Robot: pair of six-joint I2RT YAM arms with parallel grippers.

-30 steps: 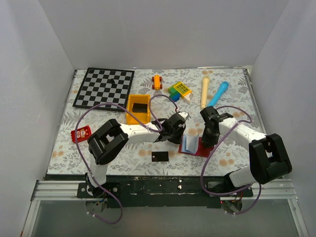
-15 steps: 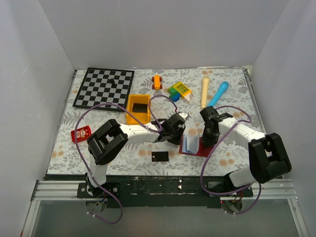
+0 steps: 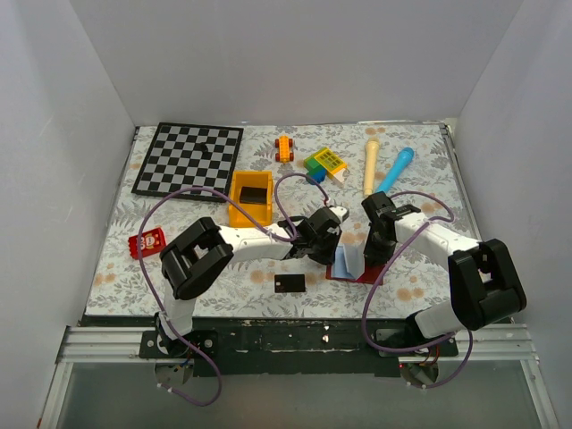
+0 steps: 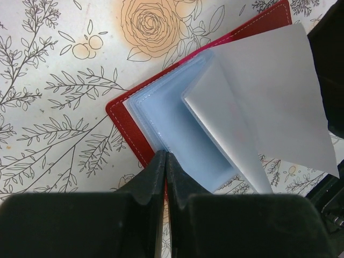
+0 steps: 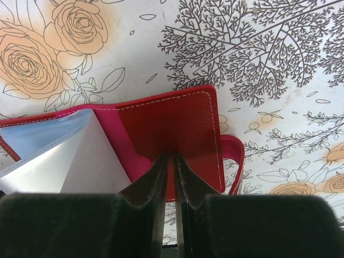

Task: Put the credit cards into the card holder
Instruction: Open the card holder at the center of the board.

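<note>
Right gripper (image 5: pixel 170 157) pinches the cover of the holder (image 5: pixel 188 129), seemingly to hold it open; left gripper (image 4: pixel 164 155), fully closed on nothing visible, points at the blue pockets (image 4: pixel 166 123).

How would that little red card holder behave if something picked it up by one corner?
Probably floppy: in the card holder, the pale blue pockets fan apart and one leaf stands up. It looks thin and likely light, so a push would probably slide it across the flowered table, not tip it.
</note>
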